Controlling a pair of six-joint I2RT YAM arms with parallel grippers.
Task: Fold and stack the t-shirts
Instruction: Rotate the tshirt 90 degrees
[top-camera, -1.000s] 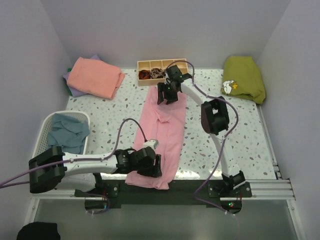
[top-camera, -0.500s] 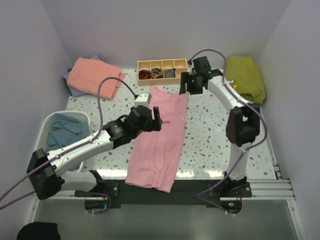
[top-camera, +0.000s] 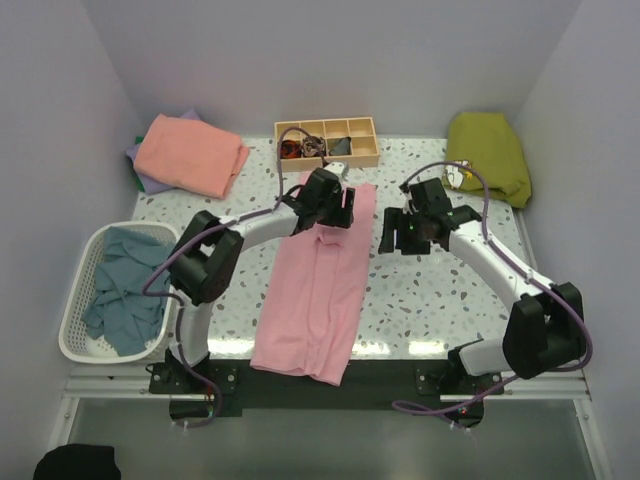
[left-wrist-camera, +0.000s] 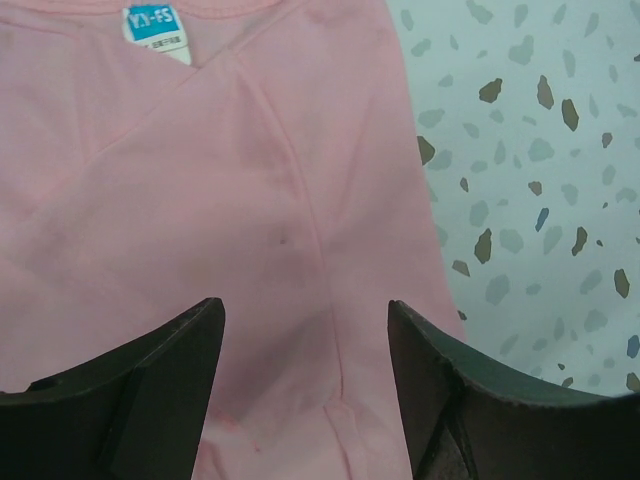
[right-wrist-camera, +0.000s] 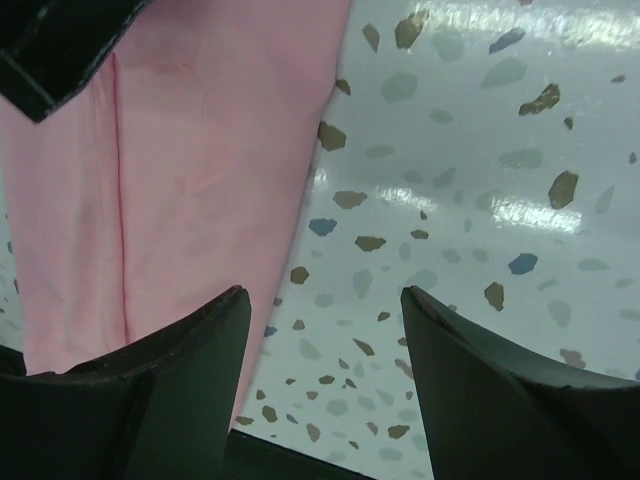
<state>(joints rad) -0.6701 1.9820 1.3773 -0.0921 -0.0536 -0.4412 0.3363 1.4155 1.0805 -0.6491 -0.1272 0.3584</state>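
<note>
Speckled table (top-camera: 410, 300) between pale walls. At far left, white basket (top-camera: 72, 345) with rumpled teal-blue shirts (top-camera: 125, 285) inside. Behind it, in the far-left corner, folded salmon shirt (top-camera: 190, 155) on top of a lavender shirt (top-camera: 143, 181), only an edge of that one showing. At the far middle edge, wooden tray (top-camera: 362, 158) of compartments with small dark items. In the middle, pink shirt (top-camera: 310, 300) lying flat, folded into 1 long strip from near the tray down to the near edge, blue label (left-wrist-camera: 155, 22) at its far end. Left gripper (top-camera: 330, 205) over the far part of that strip, 2 fingers spread wide, only pink cloth showing between them; contact with the cloth not clear. Just right of the strip, right gripper (top-camera: 397, 235) over bare table, fingers likewise apart and holding nothing, shirt edge passing by 1 finger in the wrist view. In the far-right corner, folded olive-green garment (top-camera: 490, 155).
</note>
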